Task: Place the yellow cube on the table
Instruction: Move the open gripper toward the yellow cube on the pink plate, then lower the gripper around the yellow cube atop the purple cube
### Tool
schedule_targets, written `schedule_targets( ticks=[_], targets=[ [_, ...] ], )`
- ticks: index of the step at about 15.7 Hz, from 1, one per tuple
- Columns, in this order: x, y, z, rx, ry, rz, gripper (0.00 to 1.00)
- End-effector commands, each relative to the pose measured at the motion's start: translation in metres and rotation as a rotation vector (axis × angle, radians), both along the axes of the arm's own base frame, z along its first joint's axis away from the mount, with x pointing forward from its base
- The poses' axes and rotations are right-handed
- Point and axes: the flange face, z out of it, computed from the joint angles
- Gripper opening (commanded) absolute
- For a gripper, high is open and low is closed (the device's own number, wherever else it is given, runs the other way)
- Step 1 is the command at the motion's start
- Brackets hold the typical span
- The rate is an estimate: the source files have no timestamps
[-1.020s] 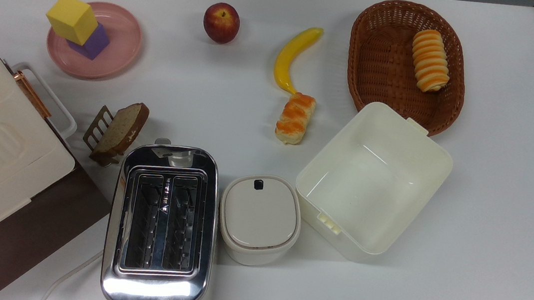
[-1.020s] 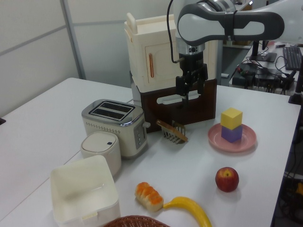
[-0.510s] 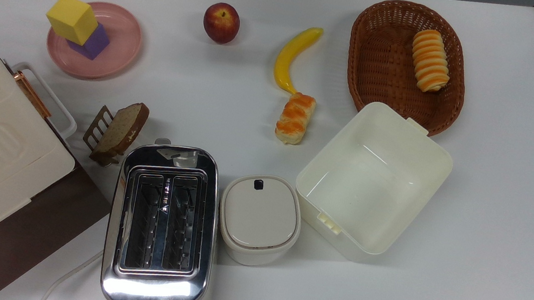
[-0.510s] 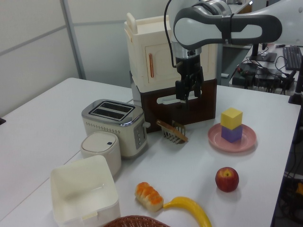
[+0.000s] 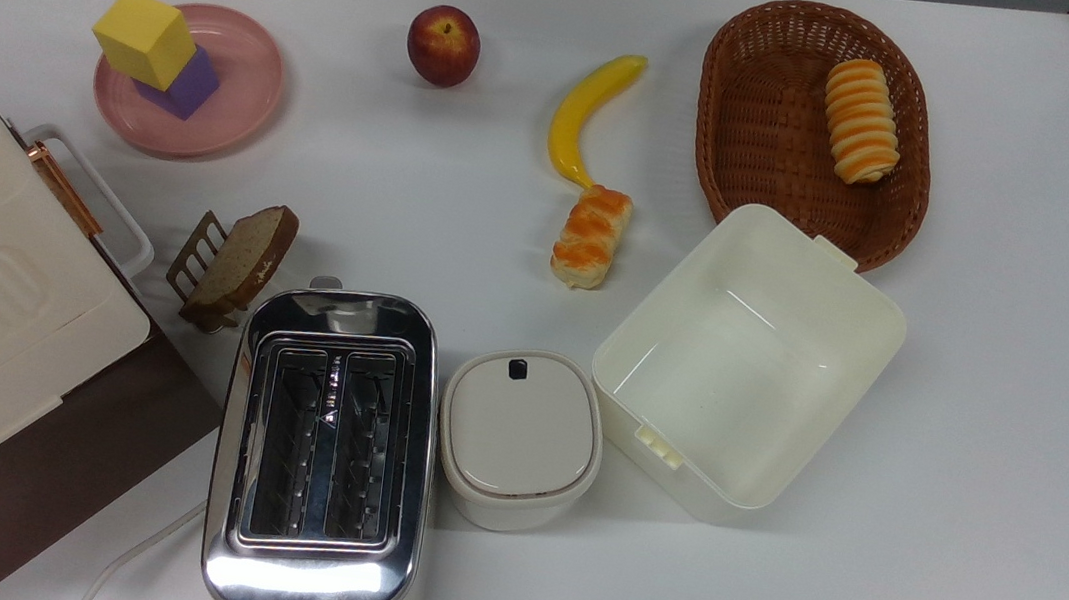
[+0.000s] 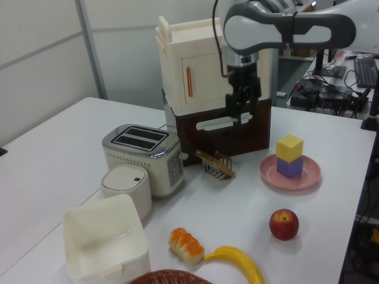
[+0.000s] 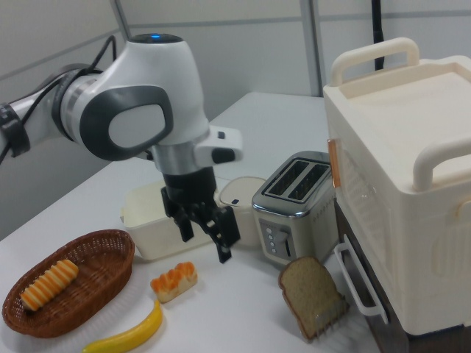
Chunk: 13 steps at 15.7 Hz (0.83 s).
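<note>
The table (image 5: 976, 491) carried every object shown, and the pink plate (image 5: 239, 110) serves here as the landmark. A cream cabinet (image 6: 195, 77) with a brown base stood behind the plate in the left view, and the arm reached in above that plate side of the table, its gripper (image 6: 242, 110) hanging in the air above and beside the plate, clear of everything, with the two fingers apart and nothing between them. A toaster (image 5: 323, 452) lay well apart from the plate, with a lidded pot (image 5: 520, 436) touching or just beside it and an open box (image 5: 749, 360) further on; a wicker basket (image 5: 771, 166) holding a striped roll (image 5: 858, 119) lay furthest from the plate. Nearer the plate were a bread slice (image 5: 242, 259) in a small rack, a banana (image 5: 588, 113), a glazed bun (image 5: 591, 234) and an apple (image 5: 443, 44). The yellow cube (image 5: 144, 36) sat on the purple cube (image 5: 189, 85), which stood on the plate, so the cube had not yet been gripped or lifted. By this evidence the task was at its start: approach, grasp, lift and set-down on bare tabletop all remained. No brand, label or writing could be read on any object.
</note>
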Motion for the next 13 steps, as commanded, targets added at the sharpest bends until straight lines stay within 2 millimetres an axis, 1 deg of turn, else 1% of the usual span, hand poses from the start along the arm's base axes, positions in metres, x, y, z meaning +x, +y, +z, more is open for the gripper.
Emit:
schedule_targets(
  ticks=[1, 2, 3, 4, 5, 7, 9, 11, 13],
  targets=[
    [-0.034, -0.063, 0.006, 0.036, -0.001, -0.122, 1.00],
    [-0.039, -0.081, 0.003, 0.042, -0.019, -0.160, 1.00],
    [-0.044, -0.099, -0.005, 0.043, -0.027, -0.195, 1.00],
    [-0.048, -0.112, -0.012, 0.040, -0.035, -0.221, 1.00],
    [-0.050, -0.121, -0.021, 0.038, -0.038, -0.237, 1.00],
    [-0.055, -0.141, -0.047, 0.019, -0.054, -0.270, 1.00],
    [-0.055, -0.151, -0.067, 0.003, -0.080, -0.284, 1.00],
    [-0.048, -0.160, -0.085, -0.026, -0.079, -0.278, 1.00],
    [-0.045, -0.167, -0.099, -0.047, -0.066, -0.274, 1.00]
  ],
)
